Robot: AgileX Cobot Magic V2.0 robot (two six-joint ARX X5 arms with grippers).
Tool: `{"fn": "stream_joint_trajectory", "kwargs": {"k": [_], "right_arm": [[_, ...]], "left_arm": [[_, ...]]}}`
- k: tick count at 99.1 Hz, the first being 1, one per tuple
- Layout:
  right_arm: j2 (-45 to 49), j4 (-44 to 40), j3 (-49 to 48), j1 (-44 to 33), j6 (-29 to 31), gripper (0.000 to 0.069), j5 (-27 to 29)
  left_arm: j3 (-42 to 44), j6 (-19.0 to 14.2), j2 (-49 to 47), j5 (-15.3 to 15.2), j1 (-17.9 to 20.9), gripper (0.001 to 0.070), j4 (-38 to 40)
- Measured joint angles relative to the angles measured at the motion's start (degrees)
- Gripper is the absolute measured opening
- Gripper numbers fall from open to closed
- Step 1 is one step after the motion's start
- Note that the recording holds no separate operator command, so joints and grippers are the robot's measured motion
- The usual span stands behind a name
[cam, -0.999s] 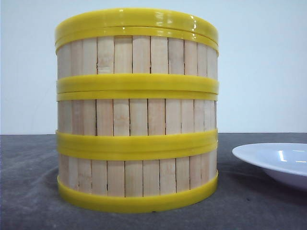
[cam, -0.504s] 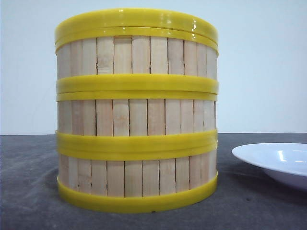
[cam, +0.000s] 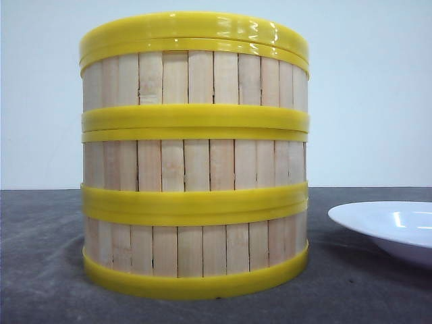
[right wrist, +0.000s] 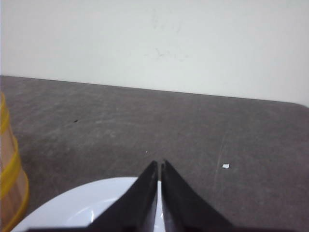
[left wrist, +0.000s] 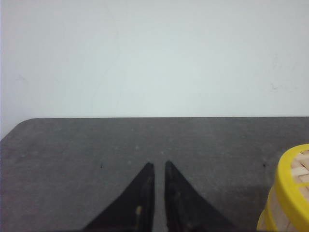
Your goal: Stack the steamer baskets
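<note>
Three steamer baskets stand stacked in one column in the front view: the bottom basket (cam: 196, 250), the middle basket (cam: 196, 163) and the top basket (cam: 196, 77), all with pale slats and yellow rims. A yellow-rimmed lid (cam: 196, 27) caps the stack. The left wrist view catches the edge of the stack (left wrist: 293, 188) off to one side of my left gripper (left wrist: 158, 164), which is shut and empty, low over the dark table. My right gripper (right wrist: 159, 162) is shut and empty above a white plate (right wrist: 72, 208), with the stack's edge (right wrist: 9, 179) to its side.
The white plate (cam: 391, 229) lies on the dark grey table (cam: 40, 270) to the right of the stack. A small white scrap (right wrist: 225, 166) lies on the table beyond the right gripper. A pale wall stands behind the table.
The stack and plate sit a few pixels further right in the front view. Nothing else differs.
</note>
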Motion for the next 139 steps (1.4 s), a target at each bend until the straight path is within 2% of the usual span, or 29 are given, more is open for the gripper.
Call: {"fn": "stream_joint_trajectory", "kwargs": {"k": [80, 94, 100, 109, 113, 116, 126, 129, 139], "right_arm": [[0.0, 1.7, 0.0, 0.3, 0.0, 0.0009, 0.0], [0.0, 1.7, 0.0, 0.3, 0.0, 0.0009, 0.0], [0.0, 1.7, 0.0, 0.3, 0.0, 0.0009, 0.0], [0.0, 1.7, 0.0, 0.3, 0.0, 0.0009, 0.0], [0.0, 1.7, 0.0, 0.3, 0.0, 0.0009, 0.0], [0.0, 1.7, 0.0, 0.3, 0.0, 0.0009, 0.0], [0.0, 1.7, 0.0, 0.3, 0.0, 0.0009, 0.0], [0.0, 1.7, 0.0, 0.3, 0.0, 0.0009, 0.0], [0.0, 1.7, 0.0, 0.3, 0.0, 0.0009, 0.0]], "left_arm": [[0.0, 0.0, 0.0, -0.1, 0.0, 0.0013, 0.0], [0.0, 2.7, 0.0, -1.0, 0.0, 0.0013, -0.1], [0.0, 2.3, 0.0, -1.6, 0.1, 0.0013, -0.1], [-1.3, -0.4, -0.3, -1.7, 1.5, 0.0013, 2.2], [-3.1, -0.8, -1.0, -1.0, 2.4, 0.0013, 4.5], [-5.0, -0.7, -1.9, 0.7, 3.2, 0.0013, 6.6], [-13.7, 1.5, -6.8, 10.8, 7.5, 0.0013, 16.2], [-16.7, 1.5, -8.6, 13.0, 9.3, 0.0013, 18.9], [-26.3, -1.2, -14.9, 15.6, 15.4, 0.0013, 23.3]]}}
